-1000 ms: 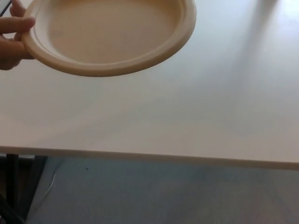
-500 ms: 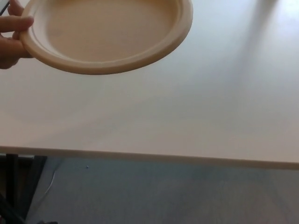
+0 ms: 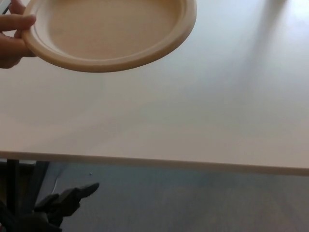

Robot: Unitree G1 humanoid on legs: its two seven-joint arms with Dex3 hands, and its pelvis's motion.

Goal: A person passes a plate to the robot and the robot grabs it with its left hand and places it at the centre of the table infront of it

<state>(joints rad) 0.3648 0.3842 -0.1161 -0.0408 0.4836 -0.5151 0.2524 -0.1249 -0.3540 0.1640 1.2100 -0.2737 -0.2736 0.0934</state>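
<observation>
A beige round plate [image 3: 111, 34] is held above the white table [image 3: 193, 116] at the top left of the head view, its far part cut off by the picture's top edge. A person's hand [image 3: 12, 38] grips its left rim, thumb on top. My left hand [image 3: 63, 205] shows at the bottom left, below the table's front edge, well short of the plate. Its fingers are spread apart and hold nothing. My right hand does not show.
The table's front edge [image 3: 154, 163] runs across the lower part of the picture, with grey floor [image 3: 193, 203] below it. A dark table leg [image 3: 12, 193] stands at the bottom left, beside my left hand.
My left hand has come into view at the bottom left. The person has lifted the plate slightly up and away.
</observation>
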